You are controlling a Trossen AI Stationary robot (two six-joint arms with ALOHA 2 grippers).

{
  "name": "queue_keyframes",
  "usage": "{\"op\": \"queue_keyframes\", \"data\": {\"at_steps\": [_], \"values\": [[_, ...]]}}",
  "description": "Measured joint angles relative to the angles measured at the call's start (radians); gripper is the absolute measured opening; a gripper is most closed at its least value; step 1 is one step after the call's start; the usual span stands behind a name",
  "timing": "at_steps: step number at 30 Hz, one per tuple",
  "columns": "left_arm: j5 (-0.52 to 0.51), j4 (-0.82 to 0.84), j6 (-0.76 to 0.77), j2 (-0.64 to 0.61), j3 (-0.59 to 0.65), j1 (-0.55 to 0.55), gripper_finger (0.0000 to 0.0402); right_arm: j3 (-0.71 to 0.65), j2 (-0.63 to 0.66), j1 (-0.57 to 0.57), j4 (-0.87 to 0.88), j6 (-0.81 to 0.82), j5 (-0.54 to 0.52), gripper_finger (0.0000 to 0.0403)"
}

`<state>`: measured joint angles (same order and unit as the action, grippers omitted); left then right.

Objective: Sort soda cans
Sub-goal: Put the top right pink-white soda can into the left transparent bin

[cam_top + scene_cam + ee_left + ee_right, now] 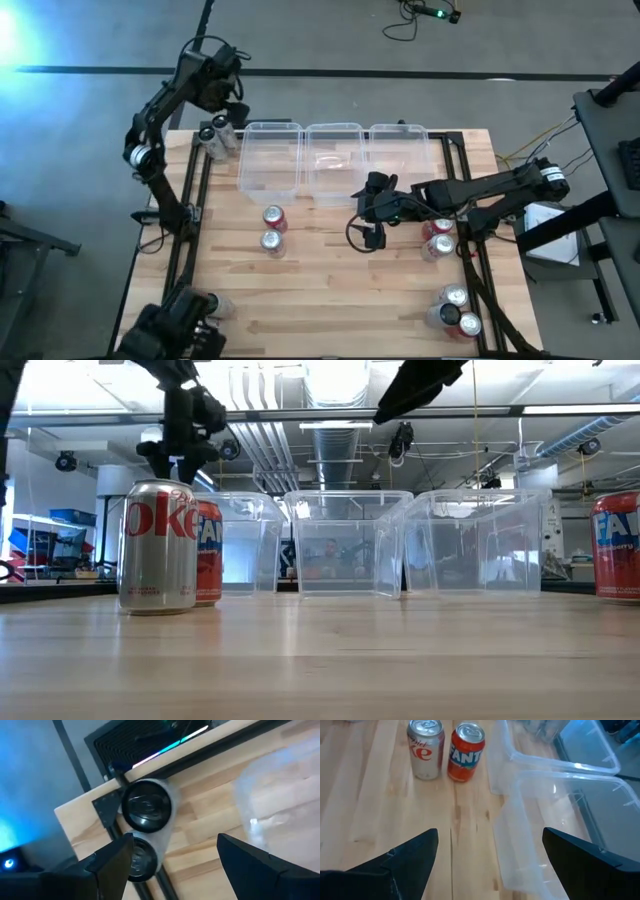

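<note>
Two dark-topped soda cans (146, 805) (140, 862) stand upright side by side at the table's far left corner (217, 136). My left gripper (172, 870) hovers open above them (228, 112), touching neither. A silver can (426, 747) and a red can (466, 751) stand upright mid-table (271, 230). My right gripper (365, 212) is open above the table's middle, pointing toward that pair, with nothing between its fingers (490, 865). More cans stand at the right edge (437, 238) and the near right corner (455, 310).
Three clear plastic bins (333, 160) stand in a row along the far side, beside my right gripper. Another can (218, 305) stands beside a black device at the near left. Bare wood lies between the mid-table pair and the near edge.
</note>
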<state>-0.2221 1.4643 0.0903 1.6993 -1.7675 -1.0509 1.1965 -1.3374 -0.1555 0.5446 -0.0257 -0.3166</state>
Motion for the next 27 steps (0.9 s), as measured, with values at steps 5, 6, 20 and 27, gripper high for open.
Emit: {"op": "queue_keyframes", "data": {"at_steps": [5,6,20,27], "values": [[0.003,0.063,0.006,0.119,-0.102,-0.055,0.0281,-0.011,0.0,-0.011,0.003,0.018,0.0,0.0354],[0.003,0.079,0.007,0.14,-0.124,-0.063,0.0283,-0.013,0.0,-0.011,0.003,0.024,0.0,0.0354],[0.055,0.106,0.021,0.279,-0.17,-0.105,0.0284,-0.037,0.0,-0.011,0.006,0.068,-0.001,0.0354],[-0.022,0.107,0.019,0.267,-0.121,-0.113,0.0284,-0.037,0.0,-0.011,0.01,0.07,0.0,0.0354]]}}
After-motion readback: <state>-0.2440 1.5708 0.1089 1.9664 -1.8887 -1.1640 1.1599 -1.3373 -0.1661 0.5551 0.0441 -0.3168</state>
